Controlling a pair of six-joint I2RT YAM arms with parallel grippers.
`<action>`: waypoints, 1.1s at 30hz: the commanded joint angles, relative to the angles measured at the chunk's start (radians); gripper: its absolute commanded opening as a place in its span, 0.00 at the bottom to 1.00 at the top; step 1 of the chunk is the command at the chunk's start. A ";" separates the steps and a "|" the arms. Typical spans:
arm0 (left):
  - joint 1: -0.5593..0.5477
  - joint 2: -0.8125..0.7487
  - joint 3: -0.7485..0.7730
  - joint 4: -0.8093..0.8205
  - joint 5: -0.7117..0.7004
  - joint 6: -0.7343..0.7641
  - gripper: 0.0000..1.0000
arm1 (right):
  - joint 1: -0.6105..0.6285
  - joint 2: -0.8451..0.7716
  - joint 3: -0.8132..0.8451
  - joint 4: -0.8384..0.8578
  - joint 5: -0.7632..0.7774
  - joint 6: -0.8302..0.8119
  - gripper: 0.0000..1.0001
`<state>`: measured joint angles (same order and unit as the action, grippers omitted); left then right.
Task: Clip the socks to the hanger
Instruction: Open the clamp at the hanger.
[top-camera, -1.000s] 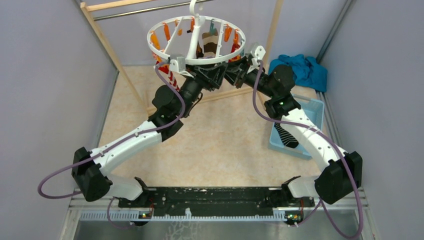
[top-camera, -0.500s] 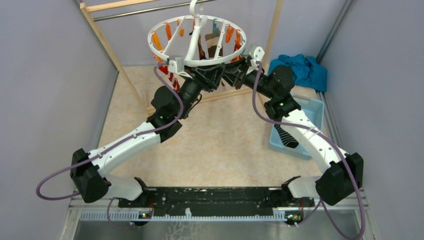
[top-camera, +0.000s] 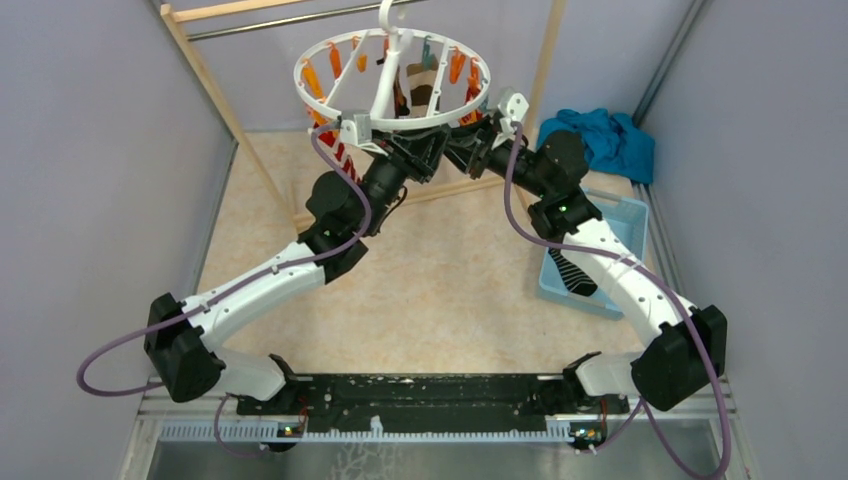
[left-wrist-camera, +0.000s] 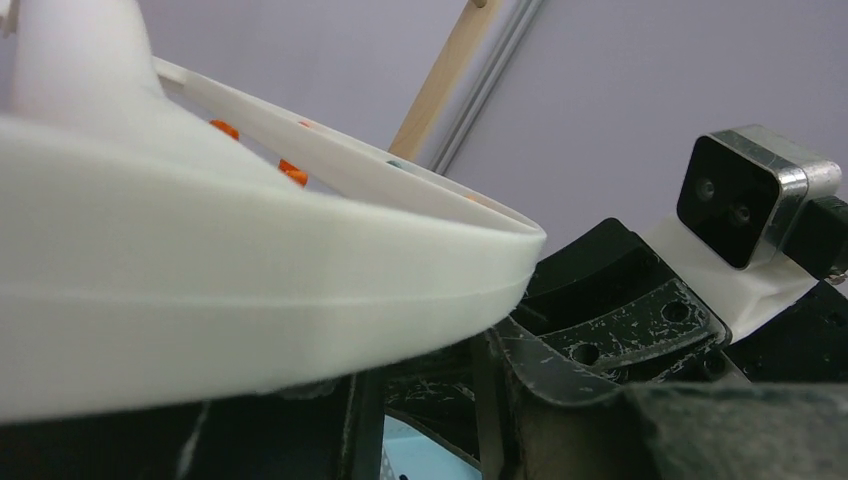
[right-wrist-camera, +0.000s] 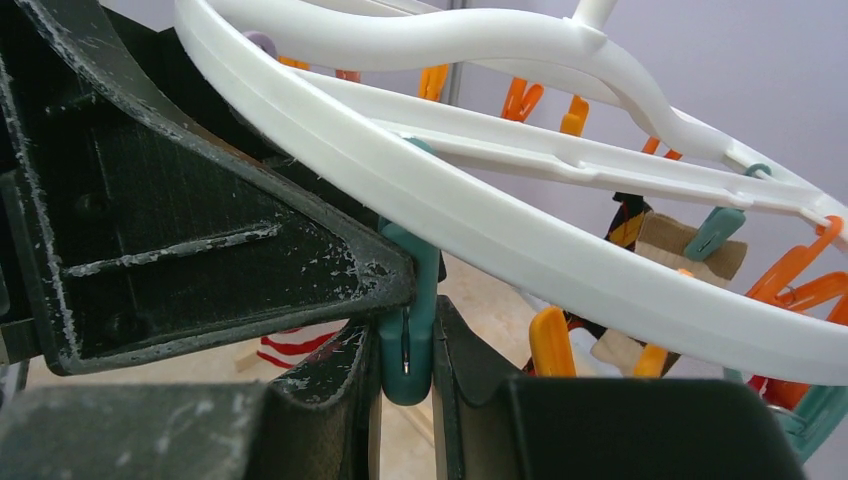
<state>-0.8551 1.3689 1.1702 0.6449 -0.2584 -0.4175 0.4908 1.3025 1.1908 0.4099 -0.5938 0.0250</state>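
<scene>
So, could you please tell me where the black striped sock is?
In the top view, the black fabric sock with thin white stripes lies in the light-blue plastic bin on the right side, below the teal-blue cloth heap in the picture.

Soft, even light, faint shadows; hanger (left-wrist-camera: 250, 280) blurred in close-up, perhaps slightly overexposed.

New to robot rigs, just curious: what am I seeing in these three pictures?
A left arm and a right arm, both robotic, are bolted at the edge of a table. One picture looks down from above; the other two come from wrist cameras. A round white hanger with clips hangs above. On the table: a blue bin holding a striped sock, and a teal cloth. The right arm's jaws pinch a teal clip; the left arm's jaws are too hidden to judge.
</scene>
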 joint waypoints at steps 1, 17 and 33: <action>0.005 0.018 0.028 0.052 -0.021 0.005 0.30 | 0.024 -0.035 0.018 0.025 -0.045 -0.020 0.00; 0.004 -0.018 0.012 0.059 -0.010 0.013 0.00 | 0.028 -0.064 -0.003 0.009 0.013 -0.020 0.36; 0.005 -0.052 0.007 0.029 0.023 0.020 0.00 | -0.178 -0.378 -0.340 -0.179 0.279 0.046 0.62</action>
<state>-0.8547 1.3521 1.1698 0.6651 -0.2562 -0.4034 0.3744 1.0126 0.9241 0.2848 -0.4595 -0.0029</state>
